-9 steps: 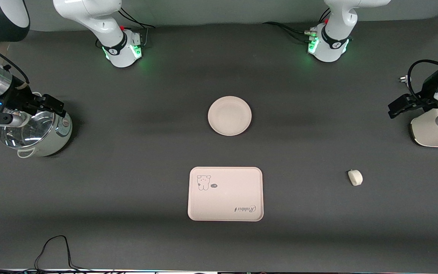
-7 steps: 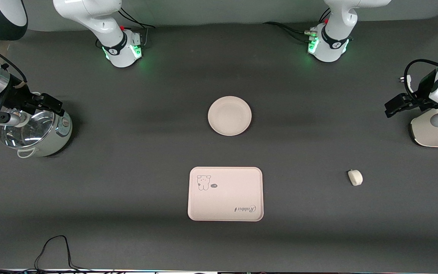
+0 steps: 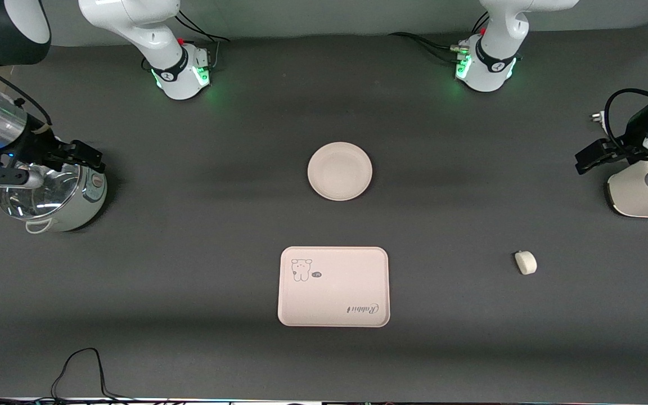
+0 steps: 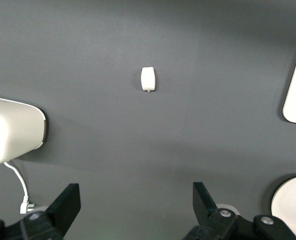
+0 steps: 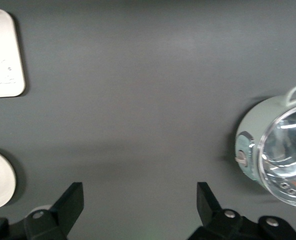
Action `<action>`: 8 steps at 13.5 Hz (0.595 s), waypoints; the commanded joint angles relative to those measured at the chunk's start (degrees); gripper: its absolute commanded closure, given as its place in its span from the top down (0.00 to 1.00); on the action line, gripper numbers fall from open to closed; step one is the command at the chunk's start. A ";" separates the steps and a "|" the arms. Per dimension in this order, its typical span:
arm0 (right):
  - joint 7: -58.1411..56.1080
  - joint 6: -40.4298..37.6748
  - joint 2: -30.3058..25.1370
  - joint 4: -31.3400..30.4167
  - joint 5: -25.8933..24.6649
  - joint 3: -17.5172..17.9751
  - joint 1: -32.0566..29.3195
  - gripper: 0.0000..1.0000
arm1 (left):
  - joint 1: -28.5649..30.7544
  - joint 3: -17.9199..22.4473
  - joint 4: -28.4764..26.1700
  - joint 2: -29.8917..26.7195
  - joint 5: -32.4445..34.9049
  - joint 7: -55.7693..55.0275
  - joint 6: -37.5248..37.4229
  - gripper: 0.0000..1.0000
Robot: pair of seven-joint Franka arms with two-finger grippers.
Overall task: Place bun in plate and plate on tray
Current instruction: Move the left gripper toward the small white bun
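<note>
The tray lies nearest the front camera, bare, well apart from both sets of jaws. The bun sits alone on the tabletop toward the left arm's end, ahead of the left gripper and well clear of its spread, empty jaws. The plate lies farther off, mid-table, empty, about midway between the two grippers. The right gripper hangs over a glass-lidded pot, its jaws also spread wide and holding nothing.

Likely risks: the bun is small and soft-looking, so a hard pinch could squash it, or an off-centre close could roll it away. The shallow plate offers only a thin rim; a grip there could slip or tilt, spilling the bun.
</note>
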 commanded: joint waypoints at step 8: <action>-0.35 3.49 2.01 -0.69 2.64 0.48 0.71 1.00 | 0.28 0.86 10.52 18.84 -0.14 0.80 6.27 1.00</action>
